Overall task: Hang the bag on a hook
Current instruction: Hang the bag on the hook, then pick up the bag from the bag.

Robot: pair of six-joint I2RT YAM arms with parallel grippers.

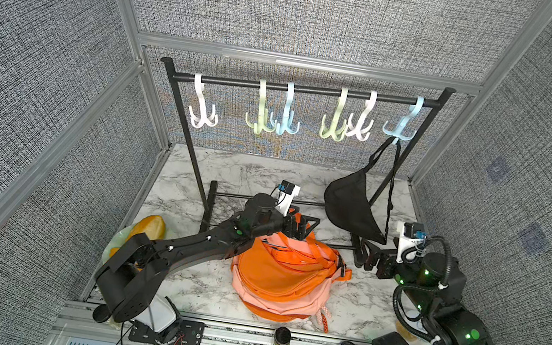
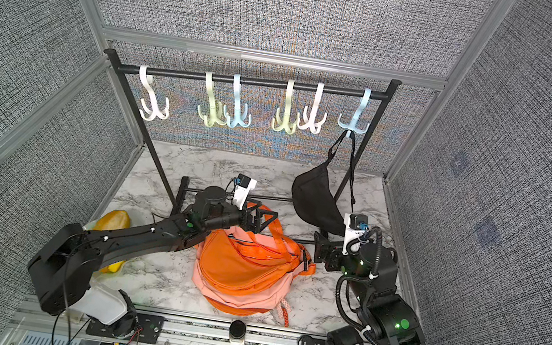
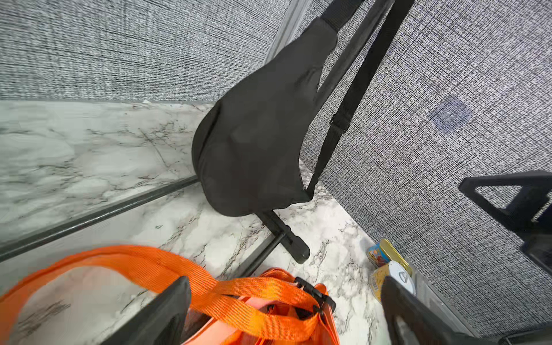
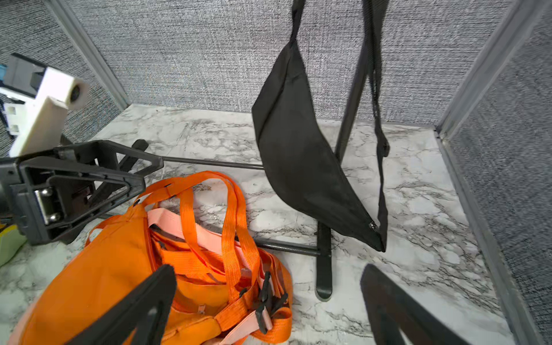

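Top views both show the black bag hanging by its strap from the pale blue hook at the right end of the rack — its lower tip hangs close to the rack's foot. The right gripper sits just beside that tip, jaws spread wide, holding nothing. The left gripper hovers over the orange bag slumped on the marble table — jaws apart too. In the left wrist view an orange strap crosses the gap between them, unpinched.
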